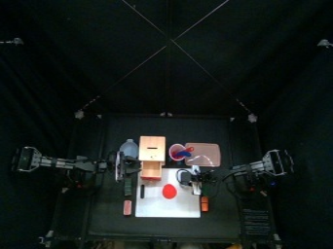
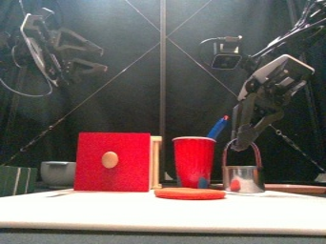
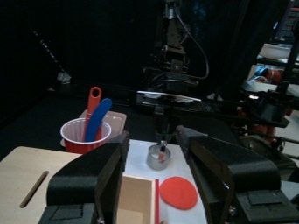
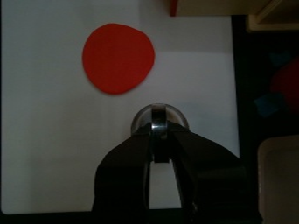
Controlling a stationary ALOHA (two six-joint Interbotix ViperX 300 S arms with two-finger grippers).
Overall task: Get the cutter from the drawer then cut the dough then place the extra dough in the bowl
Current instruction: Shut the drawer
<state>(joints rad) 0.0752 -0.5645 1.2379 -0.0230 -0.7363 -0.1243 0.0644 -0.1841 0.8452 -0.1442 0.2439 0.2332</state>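
Black-jawed, my left hand (image 3: 158, 149) hangs high near the box (image 2: 114, 162), wide open and empty. Red dough (image 2: 189, 193) lies flat on the board (image 4: 47, 131) right of it; just right again the cutter (image 2: 242, 178) stands on the board, its wire handle pinched in my right hand (image 4: 160, 133).

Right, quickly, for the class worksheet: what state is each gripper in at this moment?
Left gripper: jaws open, holding nothing.
Right gripper: jaws shut on the cutter, by its wire handle.
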